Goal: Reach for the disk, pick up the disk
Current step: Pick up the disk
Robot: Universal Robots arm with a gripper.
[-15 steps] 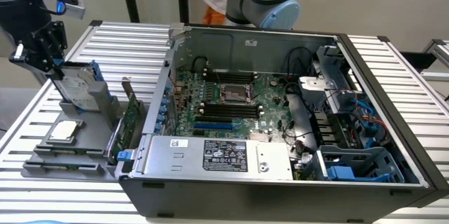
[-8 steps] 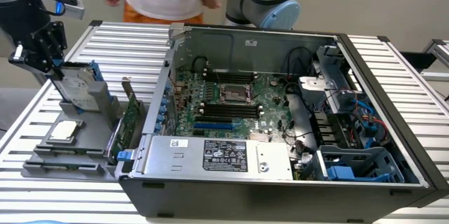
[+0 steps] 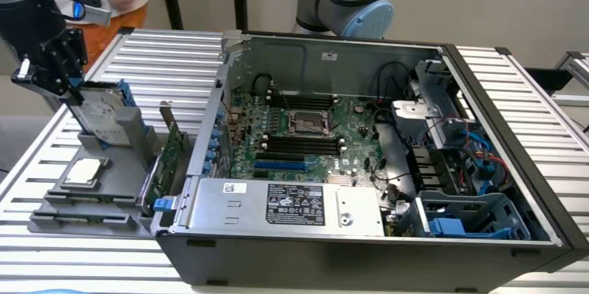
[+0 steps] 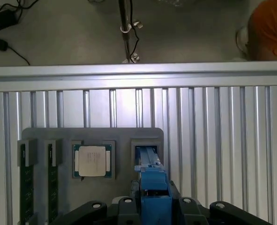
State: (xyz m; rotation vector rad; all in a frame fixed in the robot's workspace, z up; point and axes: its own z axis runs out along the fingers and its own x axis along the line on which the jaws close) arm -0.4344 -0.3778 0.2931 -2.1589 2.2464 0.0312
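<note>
**A:** Where is the disk (image 3: 105, 125)?

**B:** It stands on edge, upright or nearly so, in a slot of the grey holder (image 3: 55, 221). The holder lies on the ribbed metal tabletop (image 3: 165, 59) at the exterior view's left, just beside the open computer case (image 3: 368, 256).

**A:** What does it look like?

**B:** It is a flat silver-grey rectangle with a white printed label (image 3: 98, 109) on its broad face. Blue plastic rails (image 3: 125, 101) run along its edges. The wrist view looks down its narrow edge, where a blue rail (image 4: 150, 185) has its far end sunk in the holder's square pocket.

**A:** And the gripper (image 3: 72, 90)?

**B:** It is black and hangs at the disk's upper end, right against it. I cannot tell whether it is clamped on the disk or only standing around it.

**A:** Anything close by?

**B:** A small square silver chip (image 3: 83, 172) lies flat in its own pocket of the same holder, near the disk's slot but apart from it. A thin green circuit card (image 3: 170, 156) stands upright in the holder, on its side next to the case wall.
</note>
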